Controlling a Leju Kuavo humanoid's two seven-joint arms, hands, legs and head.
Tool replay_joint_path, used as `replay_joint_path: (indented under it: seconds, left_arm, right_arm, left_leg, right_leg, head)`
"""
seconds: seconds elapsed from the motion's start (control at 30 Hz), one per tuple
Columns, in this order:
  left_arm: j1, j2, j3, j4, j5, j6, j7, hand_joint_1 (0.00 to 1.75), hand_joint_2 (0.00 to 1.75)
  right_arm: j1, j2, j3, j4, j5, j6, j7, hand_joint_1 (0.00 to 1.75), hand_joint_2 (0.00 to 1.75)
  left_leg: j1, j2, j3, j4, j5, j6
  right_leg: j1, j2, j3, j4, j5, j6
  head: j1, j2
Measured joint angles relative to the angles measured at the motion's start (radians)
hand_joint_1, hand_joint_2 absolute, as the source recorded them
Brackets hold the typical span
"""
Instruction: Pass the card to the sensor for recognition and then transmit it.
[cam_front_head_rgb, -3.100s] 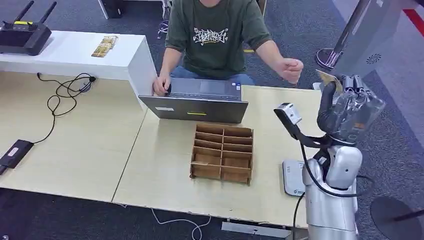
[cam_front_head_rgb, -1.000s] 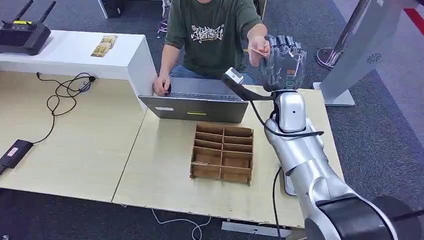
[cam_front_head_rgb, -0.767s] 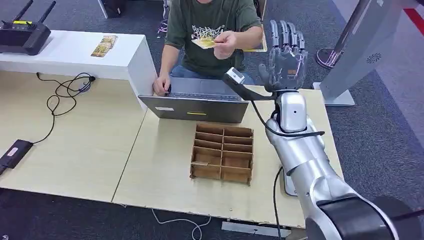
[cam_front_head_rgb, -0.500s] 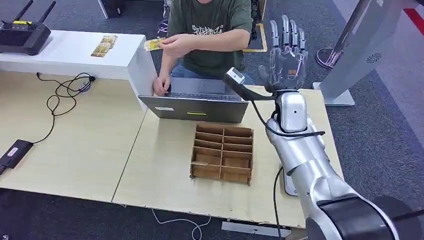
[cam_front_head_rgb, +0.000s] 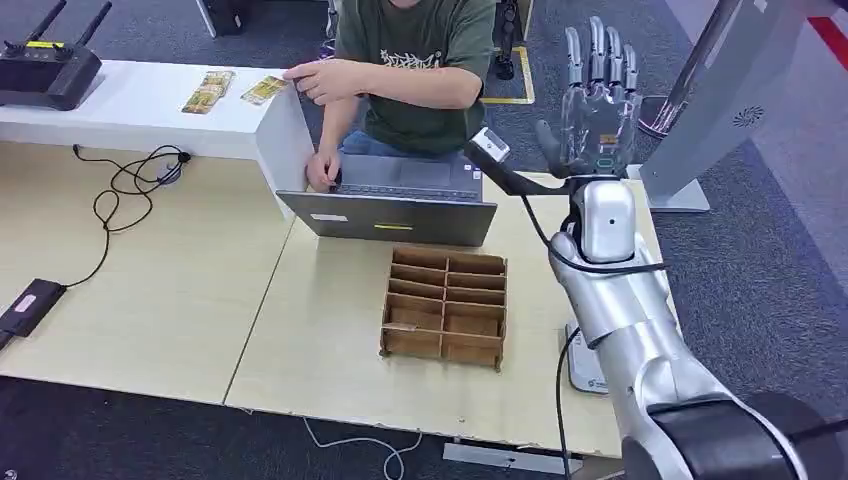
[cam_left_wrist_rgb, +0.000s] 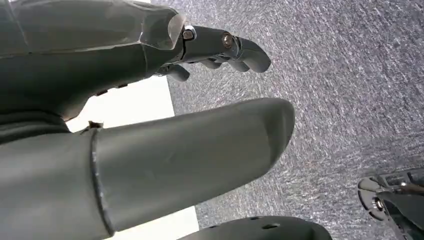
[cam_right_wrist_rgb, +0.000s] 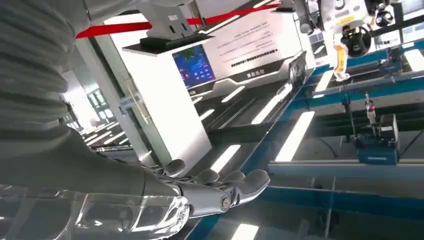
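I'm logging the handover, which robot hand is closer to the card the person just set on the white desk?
Right. The right hand is raised, open, across the laptop from the card. The left hand hangs low over carpet, farther away.

Table, shelf and person: where things sit

Divided organiser (cam_front_head_rgb: 444, 305) stands on the table (cam_front_head_rgb: 180, 300), just in front of the laptop (cam_front_head_rgb: 392, 205). Person (cam_front_head_rgb: 420, 60) sits behind the laptop, one hand (cam_front_head_rgb: 320, 172) at its far left corner, the other hand (cam_front_head_rgb: 312, 80) reaching left to a card (cam_front_head_rgb: 264, 89) on the raised shelf (cam_front_head_rgb: 130, 105). More cards (cam_front_head_rgb: 208, 92) lie just left of it; a remote controller (cam_front_head_rgb: 45, 65) at the shelf's left end. Cable (cam_front_head_rgb: 135, 190) loops on the table's left part. Right hand (cam_front_head_rgb: 597, 95) raised, right of the person. Sensor pad (cam_front_head_rgb: 582, 360) near the table's right edge.
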Motion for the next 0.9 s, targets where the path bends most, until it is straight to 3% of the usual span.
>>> replay_joint_path:
  seconds: [0.5,0.9]
  left_arm:
    - [0.014,0.003,0.008,0.000,0.013,0.013,-0.009,0.00,0.00]
    - [0.026,0.004,0.010,0.000,0.021,0.023,-0.015,0.00,0.00]
  right_arm:
    - [0.174,-0.071,-0.034,-0.207,-0.007,0.000,0.003,0.00,1.75]
    - [0.292,-0.087,-0.048,-0.347,0.005,0.009,0.018,0.00,1.75]
  left_leg:
    - [0.000,0.000,-0.001,0.000,0.000,0.000]
    - [0.000,0.000,-0.002,0.000,0.000,0.000]
  right_leg:
    - [0.000,0.000,-0.001,0.000,0.000,0.000]
    - [0.000,0.000,-0.002,0.000,0.000,0.000]
  head:
    - [0.000,0.000]
    - [0.000,0.000]
